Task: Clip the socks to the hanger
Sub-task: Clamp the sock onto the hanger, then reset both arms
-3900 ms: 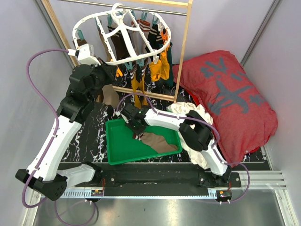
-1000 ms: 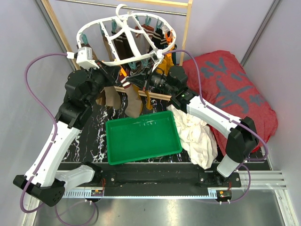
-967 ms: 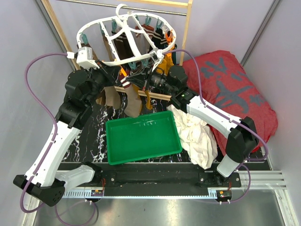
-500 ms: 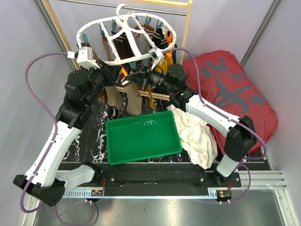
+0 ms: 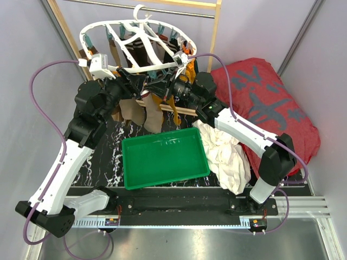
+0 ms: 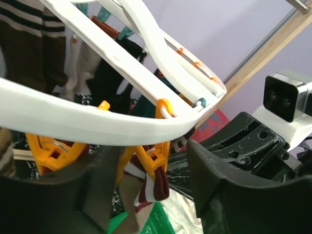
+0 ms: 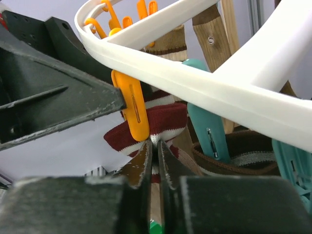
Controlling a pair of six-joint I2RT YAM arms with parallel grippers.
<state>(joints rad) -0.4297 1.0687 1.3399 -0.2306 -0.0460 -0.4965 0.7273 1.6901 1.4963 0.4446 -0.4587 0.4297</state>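
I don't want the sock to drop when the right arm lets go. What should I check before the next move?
1. Grip of the right gripper on the striped sock: ok, jaws closed on its cuff.
2. Cuff raised to the orange clip: ok, the clip's lower end overlaps the cuff.
3. Clip actually biting the cuff: cannot tell from either wrist view.
4. Support of the hanger by the left gripper: cannot tell; jaws apart, the rim crosses just above them.
5. Neighbouring teal clip clear of this cuff: ok, it hangs to one side.
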